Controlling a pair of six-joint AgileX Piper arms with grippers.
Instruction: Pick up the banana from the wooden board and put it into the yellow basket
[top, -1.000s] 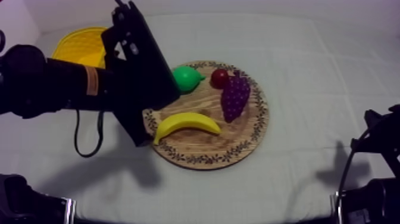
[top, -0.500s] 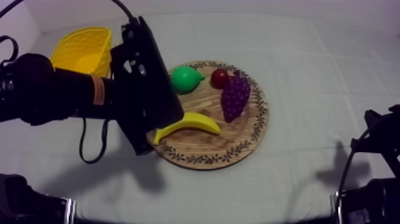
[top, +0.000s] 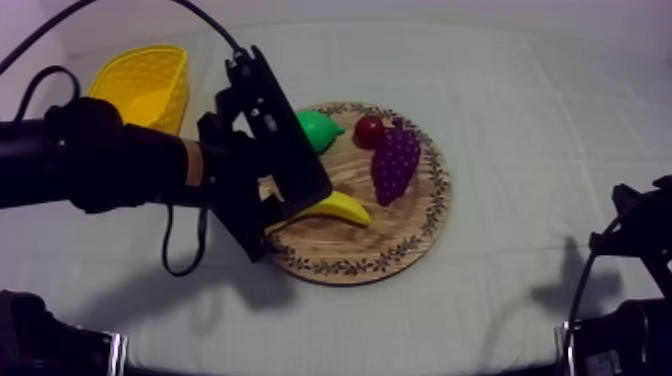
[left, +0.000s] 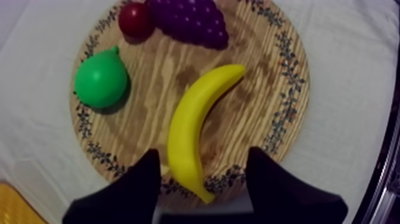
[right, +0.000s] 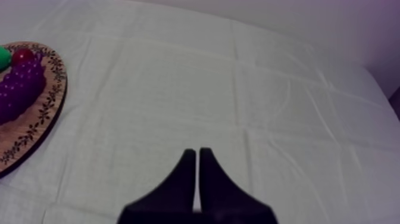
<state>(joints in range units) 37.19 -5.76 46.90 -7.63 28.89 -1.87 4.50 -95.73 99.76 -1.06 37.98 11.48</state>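
On board (left: 280, 119) near rim: banana (left: 196, 128), L tool (left: 203, 154) spread open astride its near end. Prob light, stiff, slick plastic, so grip mid-body across width. R tool (right: 197, 152) clenched, idle over worktop (right: 178, 89)

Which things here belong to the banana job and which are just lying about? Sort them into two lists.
For the job: banana; wooden board under it; yellow basket; left gripper, open astride the banana's near end.

Lying about: pear, grapes and small red fruit, all on the board; right gripper, shut above the cloth.
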